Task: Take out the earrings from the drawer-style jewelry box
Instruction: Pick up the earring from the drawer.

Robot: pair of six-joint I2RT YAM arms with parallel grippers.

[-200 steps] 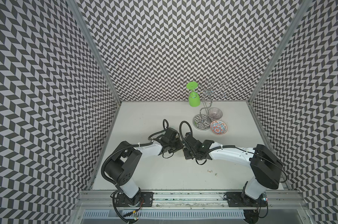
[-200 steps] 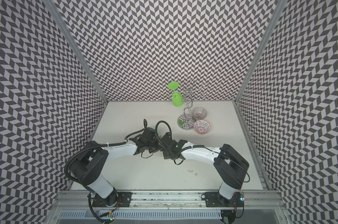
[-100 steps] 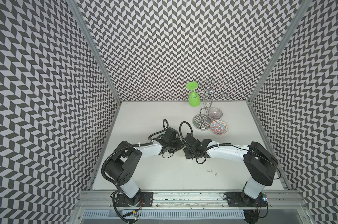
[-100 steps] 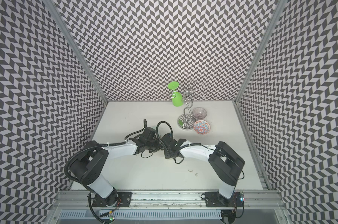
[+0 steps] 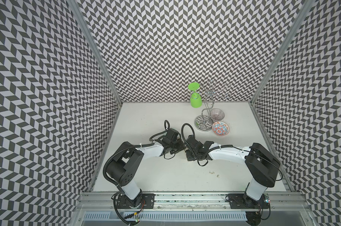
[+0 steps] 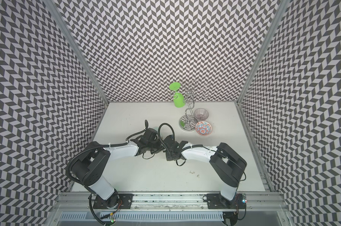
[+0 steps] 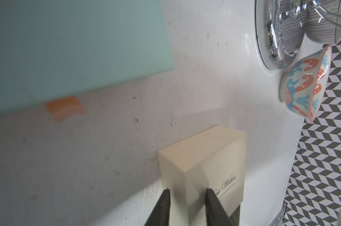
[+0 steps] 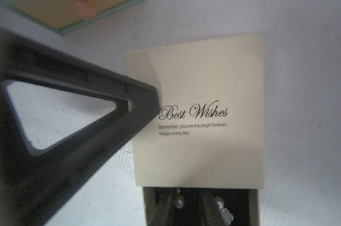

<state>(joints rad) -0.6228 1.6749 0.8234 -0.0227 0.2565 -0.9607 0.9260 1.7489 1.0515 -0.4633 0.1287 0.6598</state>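
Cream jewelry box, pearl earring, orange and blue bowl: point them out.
Cream jewelry box [image 8: 197, 78]: right wrist view, sleeve top.
Pearl earring [image 8: 179, 202]: right wrist view, pearl drop.
Orange and blue bowl [image 5: 220, 128]: in a top view, patterned inside.

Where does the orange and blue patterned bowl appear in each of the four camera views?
In both top views: the bowl stands a little right of the picture's middle.
Left wrist view: at the right edge, its outside showing.
Right wrist view: not in it.
Shared landmark: the chrome stand base beside it, wherever the bowl shows.
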